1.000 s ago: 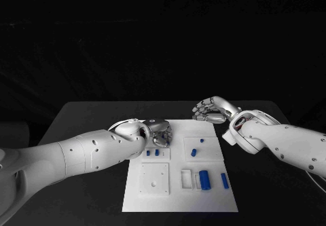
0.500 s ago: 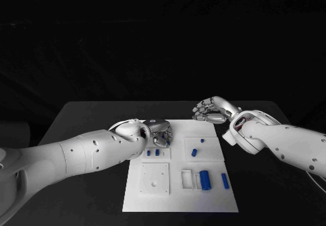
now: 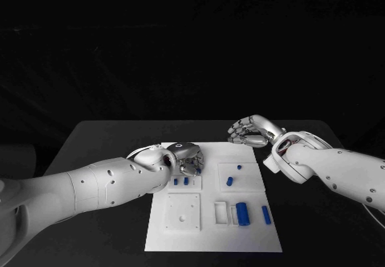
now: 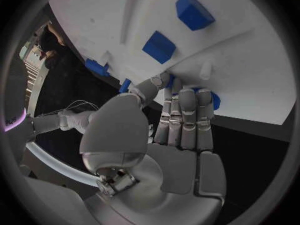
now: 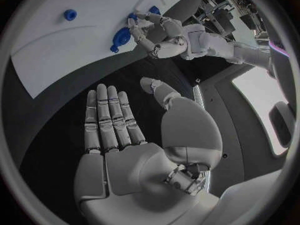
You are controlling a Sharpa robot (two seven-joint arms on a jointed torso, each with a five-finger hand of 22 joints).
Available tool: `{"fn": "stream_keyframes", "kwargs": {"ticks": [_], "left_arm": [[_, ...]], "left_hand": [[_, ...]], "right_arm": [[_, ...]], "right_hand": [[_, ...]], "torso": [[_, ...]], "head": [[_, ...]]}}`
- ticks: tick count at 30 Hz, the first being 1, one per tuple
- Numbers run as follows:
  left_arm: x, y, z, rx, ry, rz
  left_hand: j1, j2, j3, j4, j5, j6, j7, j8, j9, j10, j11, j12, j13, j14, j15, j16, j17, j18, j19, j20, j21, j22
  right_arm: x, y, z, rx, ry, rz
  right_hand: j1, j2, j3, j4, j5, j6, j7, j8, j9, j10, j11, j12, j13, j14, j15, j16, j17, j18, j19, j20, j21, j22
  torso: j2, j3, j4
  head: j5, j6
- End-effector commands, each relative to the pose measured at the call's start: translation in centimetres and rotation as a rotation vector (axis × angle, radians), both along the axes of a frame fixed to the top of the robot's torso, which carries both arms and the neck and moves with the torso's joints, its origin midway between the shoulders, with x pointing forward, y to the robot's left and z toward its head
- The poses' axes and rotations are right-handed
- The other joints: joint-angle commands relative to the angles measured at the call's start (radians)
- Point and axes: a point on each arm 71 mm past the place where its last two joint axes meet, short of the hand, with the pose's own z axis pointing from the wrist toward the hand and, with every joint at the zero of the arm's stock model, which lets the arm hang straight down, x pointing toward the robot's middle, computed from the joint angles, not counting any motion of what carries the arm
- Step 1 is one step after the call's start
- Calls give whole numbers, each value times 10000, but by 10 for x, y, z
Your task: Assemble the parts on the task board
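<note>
At frame centre, the task board [image 3: 212,222] is lying on the bench [image 3: 104,139], its blue parts [image 3: 241,212] mostly unassembled. Left hand [image 3: 189,162] is hovering over two parts, grasp unclear; right hand [image 3: 250,130] is waiting open, holding nothing.

White task board [image 3: 210,236] is lying flat mid-table; blue parts [image 3: 241,212] are sitting in its recesses, some upright.

**Dark backdrop, black table**

A black table [image 3: 104,139] lay under the fingers [image 3: 241,132] and ran out well to either side of them. Beyond the fingertips, past the table's far edge, a dark backdrop [image 3: 192,55] rose, dim and nearly featureless.
</note>
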Motion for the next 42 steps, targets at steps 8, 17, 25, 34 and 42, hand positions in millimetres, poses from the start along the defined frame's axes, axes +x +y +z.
{"fn": "stream_keyframes", "kwargs": {"ticks": [8, 17, 25, 34, 42], "left_arm": [[1, 4, 9, -835, -211, 128], [-1, 15, 18, -1068, 146, 323], [-9, 38, 21, -1129, 534, 595], [-10, 57, 20, -1013, 617, 903], [-8, 63, 18, -685, 564, 1014]], "left_hand": [[-70, 86, 96, -14, 77, 105, -15, 49, 2, 124, -22, -22, 8, 131, -26, 55, -10, 142, 121, -487, 77, 169], [-80, 81, 105, -23, 92, 113, -18, 49, -2, 134, -26, -36, 7, 148, -31, 62, -10, 144, 136, -494, 88, 171], [-81, 82, 111, -31, 88, 120, -21, 50, -4, 146, -29, -43, 7, 158, -34, 67, -9, 145, 141, -498, 94, 173], [-76, 81, 119, -41, 78, 130, -25, 53, -5, 158, -33, -48, 8, 162, -37, 67, -10, 146, 143, -501, 98, 175], [-66, 84, 131, -50, 62, 138, -29, 55, -7, 170, -36, -55, 9, 165, -40, 66, -12, 147, 145, -504, 102, 176]], "right_arm": [[-1, 1, 0, -18, -13, 158], [-1, -1, 0, -28, -7, 133], [-1, -4, 0, -48, -9, 71], [-1, -5, 0, -53, -5, 61], [-1, -5, 0, -54, -3, 68]], "right_hand": [[37, -16, 35, -9, 42, -54, -23, 60, -15, 69, 28, -56, -9, 90, -2, -36, -15, 49, 11, 80, -45, 15], [38, -15, 35, -12, 45, -54, -23, 61, -17, 71, 28, -61, -9, 90, -2, -37, -16, 51, 11, 81, -48, 18], [40, -14, 35, -15, 47, -54, -23, 62, -18, 73, 28, -65, -9, 91, -2, -37, -17, 53, 11, 82, -50, 20], [42, -13, 36, -17, 48, -53, -24, 63, -20, 75, 27, -67, -9, 90, -2, -38, -18, 55, 11, 83, -52, 22], [43, -11, 36, -19, 48, -53, -23, 63, -21, 76, 27, -71, -9, 91, -2, -38, -19, 56, 11, 84, -54, 24]], "torso": [[-8, -12, 15], [-13, -9, 29], [-8, -10, 17], [-3, -20, 25], [-4, -19, 12]], "head": [[-32, 45], [-38, 31], [-42, 30], [-20, -2], [18, -12]]}}
